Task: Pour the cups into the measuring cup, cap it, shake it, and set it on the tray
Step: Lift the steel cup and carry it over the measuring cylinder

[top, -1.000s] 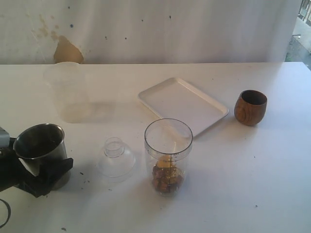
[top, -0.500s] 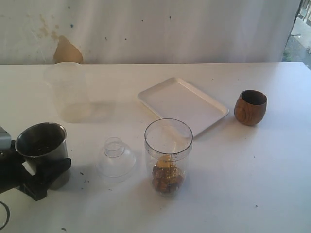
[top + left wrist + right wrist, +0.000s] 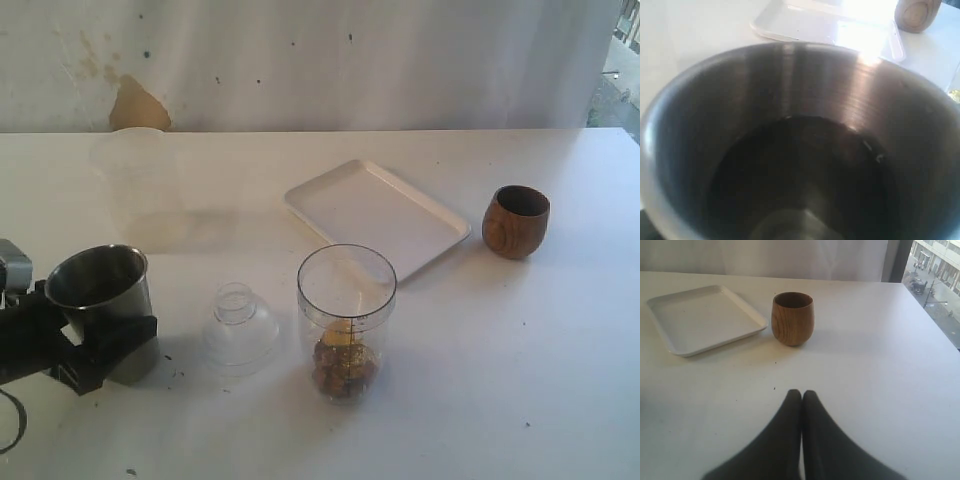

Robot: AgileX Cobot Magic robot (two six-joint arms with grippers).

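My left gripper point(image 3: 95, 338) is shut on the steel tumbler point(image 3: 100, 290) at the table's front left, black fingers on both sides of it. The tumbler's dark inside point(image 3: 800, 150) fills the left wrist view and hides the jaws. The measuring cup point(image 3: 346, 320) stands uncapped at the front middle with brown bits in its bottom. Its clear domed cap point(image 3: 238, 325) lies between it and the tumbler. The frosted cup point(image 3: 140, 185) stands at the back left. The wooden cup point(image 3: 516, 221) point(image 3: 792, 318) stands right of the white tray point(image 3: 375, 212) point(image 3: 700, 317). My right gripper point(image 3: 801, 392) is shut and empty, short of the wooden cup.
The table's right edge point(image 3: 932, 325) runs well past the wooden cup. Bare white tabletop point(image 3: 500, 380) lies to the right of the measuring cup. A stained wall point(image 3: 300, 60) closes the back of the table.
The left gripper has closed on the steel tumbler, and the two have shifted a little to the right. Nothing else has moved.
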